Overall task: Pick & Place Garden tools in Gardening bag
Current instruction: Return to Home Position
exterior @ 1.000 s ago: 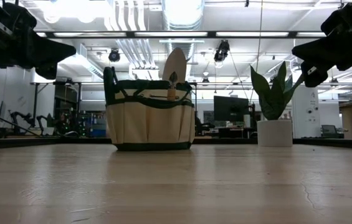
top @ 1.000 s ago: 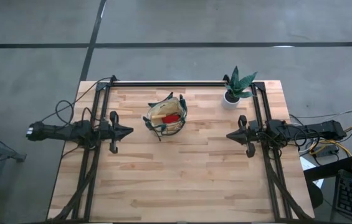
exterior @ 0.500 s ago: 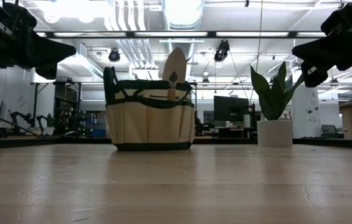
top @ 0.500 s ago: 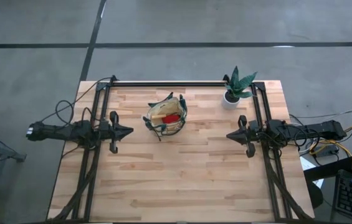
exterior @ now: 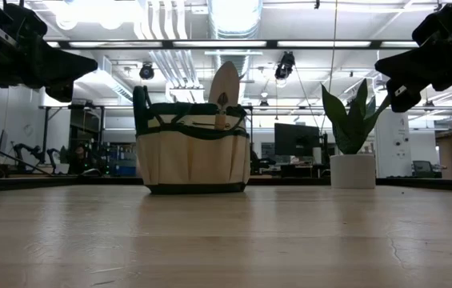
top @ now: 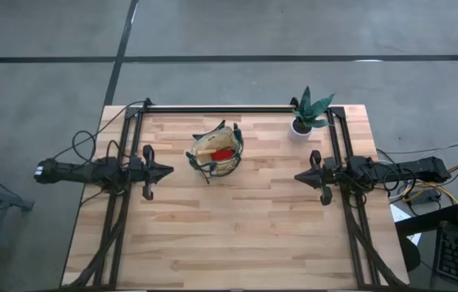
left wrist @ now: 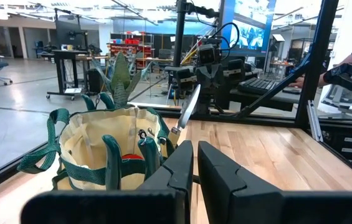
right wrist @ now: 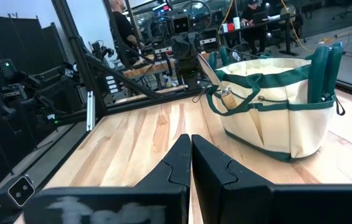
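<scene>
Toward the rear edge of the tabletop [top: 237,227], a little left of its middle, stands the gardening bag [top: 215,152], a small round tote of tan fabric. It is bound in dark green trim and has a limp loop handle [left wrist: 42,146] of green webbing drooping over its side. It sits upright, its walls straight and its mouth open.

Out of the mouth rises a trowel [exterior: 224,86], its pale, rounded metal blade pointing up and leaning slightly above the rim. A chunky red piece [top: 224,154] lies inside, seen from above against the pale lining.

The tabletop is light wood laid in long narrow planks with a smooth, faintly glossy surface. A black rail [top: 220,109] runs along its rear edge.

Near the rear right corner a potted plant [top: 308,113] stands well apart from the bag, with stiff, pointed green leaves in a plain white cylindrical pot.

The left gripper [top: 169,171] hangs above the tabletop near the left edge, pointing inward toward the bag. Its two dark, angular fingers are drawn together with only a thin slit between them and hold nothing.

The right gripper [top: 297,175] hangs likewise near the right edge, facing the left one across the table. Its fingers are pressed nearly together and are empty.
</scene>
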